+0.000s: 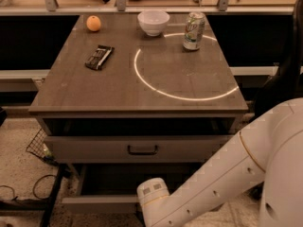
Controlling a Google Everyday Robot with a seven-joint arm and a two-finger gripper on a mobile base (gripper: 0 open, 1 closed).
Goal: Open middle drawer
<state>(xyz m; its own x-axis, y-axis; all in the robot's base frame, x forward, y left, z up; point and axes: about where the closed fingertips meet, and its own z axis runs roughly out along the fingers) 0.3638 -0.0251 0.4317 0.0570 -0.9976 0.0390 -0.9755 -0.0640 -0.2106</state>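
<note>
The middle drawer [99, 204] shows as a low grey-taupe front below the taller drawer. It stands pulled out, with a dark opening behind it. Its handle is hidden behind my arm. My white arm comes in from the right, and its rounded wrist end [152, 193] sits at the middle of that drawer's front. The gripper lies beyond the wrist, hidden at the drawer front, so it does not show.
The taller top drawer [85, 148] with its dark loop handle [142, 150] stands slightly out under the tabletop [118, 86]. On top are an orange [93, 23], a white bowl [153, 21], a green can [193, 30] and a dark snack bar [99, 57]. A wire basket [40, 145] and cables [28, 193] lie at the left on the floor.
</note>
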